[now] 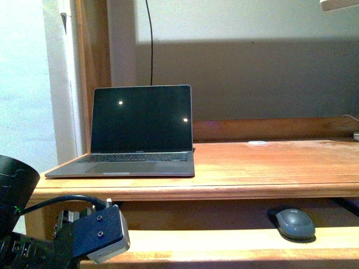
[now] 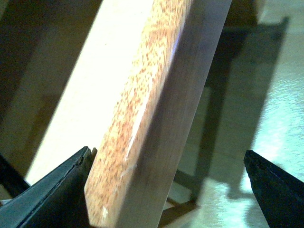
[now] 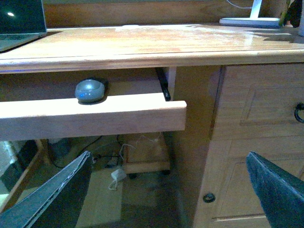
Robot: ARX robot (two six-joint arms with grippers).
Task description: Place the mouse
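- My left hand [image 2: 166, 161] was spread wide and held nothing. A speckled wooden board [image 2: 156, 95] ran edge-on through the gap between its two dark fingers [image 2: 52, 190].
- One finger sat just beside that board. I could not tell whether it touched.
- Past the board, the left wrist view showed pale floor [image 2: 280, 118] with shadows across it, and some brown wooden parts.
- In the front view my left arm [image 1: 84, 235] hung low at the left, below the worktop [image 1: 269, 162] and beside the front of the pull-out shelf [image 1: 196, 241].
- My right hand [image 3: 168, 156] was also spread wide, with nothing between its fingers [image 3: 57, 199]. It was below the shelf and well apart from it.
- The mouse [image 1: 294, 223] lay on the pull-out shelf [image 3: 95, 116] under the worktop [image 3: 142, 42], toward the shelf's right end. In the right wrist view the mouse [image 3: 89, 90] sat just behind the shelf's front lip.
- To the right of the shelf was a wooden drawer front [image 3: 256, 102].
- On the worktop, an open laptop [image 1: 140, 129] with a dark screen stood at the left.
- A small white disc [image 1: 257, 143] lay near the back edge, to the right of the laptop.
- A white lamp base [image 3: 249, 21] stood at the far right of the worktop.
- A thin dark cable [image 1: 150, 39] ran down the wall behind the laptop.
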